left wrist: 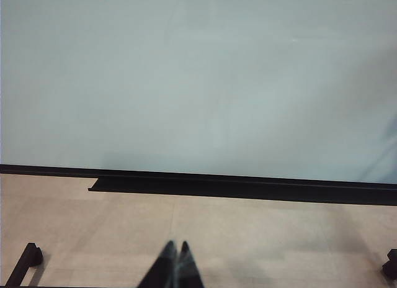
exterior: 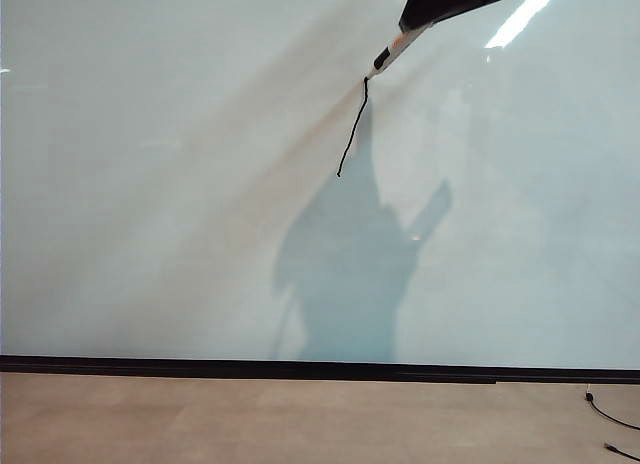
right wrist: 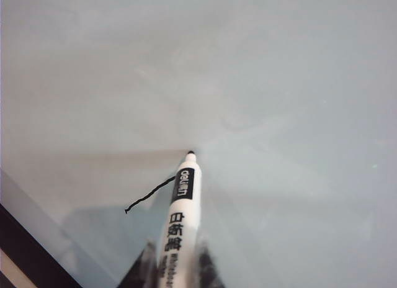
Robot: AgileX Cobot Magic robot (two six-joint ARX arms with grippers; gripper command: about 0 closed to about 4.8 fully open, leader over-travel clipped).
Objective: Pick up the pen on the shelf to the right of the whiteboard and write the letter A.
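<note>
The whiteboard point(exterior: 180, 184) fills most of the exterior view. At its top right my right gripper point(exterior: 440, 6) is shut on the pen point(exterior: 397, 51), a white marker whose black tip touches the board at the top end of a single slanted black stroke point(exterior: 352, 129), one leg of the letter A. In the right wrist view the pen point(right wrist: 180, 226) runs between the two fingers with its tip point(right wrist: 190, 153) on the board and the stroke point(right wrist: 151, 195) trailing away from it. My left gripper point(left wrist: 175, 246) hangs shut over the floor, well short of the whiteboard point(left wrist: 198, 77). The shelf is out of view.
A black strip point(exterior: 300, 368) runs along the board's bottom edge above the tan floor point(exterior: 250, 424). Black cables point(exterior: 610, 419) lie on the floor at the right. In the left wrist view a black ledge point(left wrist: 248, 187) runs under the board, and a black stand foot point(left wrist: 23, 263) rests on the floor.
</note>
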